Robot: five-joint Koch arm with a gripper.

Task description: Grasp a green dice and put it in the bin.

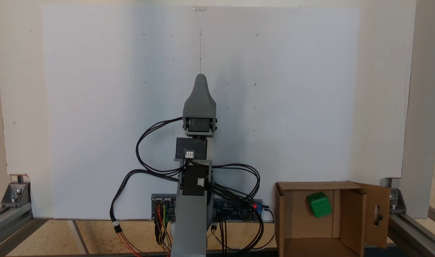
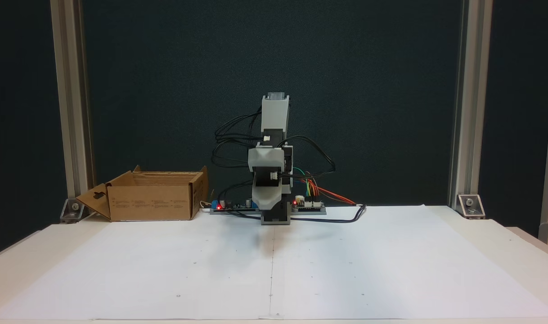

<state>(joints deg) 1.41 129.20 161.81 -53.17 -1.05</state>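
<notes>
The green dice (image 1: 319, 204) lies inside the brown cardboard bin (image 1: 285, 214), at the lower right of a fixed view. In the other fixed view the bin (image 2: 150, 202) stands at the left rear of the table, and its walls hide the dice. The flap with the cut-out hole (image 1: 376, 214) hangs open on the bin's outer side. My arm is folded over its base at the middle, well apart from the bin. The gripper (image 1: 201, 76) shows as one tapered grey tip with nothing visible in it. Seen head-on, the gripper (image 2: 268, 209) points out nearly level over the table.
Controller boards (image 2: 307, 204) with red lights and looping black cables (image 1: 149, 157) sit around the arm's base. Aluminium frame posts (image 2: 460, 103) and corner brackets (image 1: 15, 192) stand at the table's corners. A large white sheet (image 2: 274, 270) covers the table in front of the arm.
</notes>
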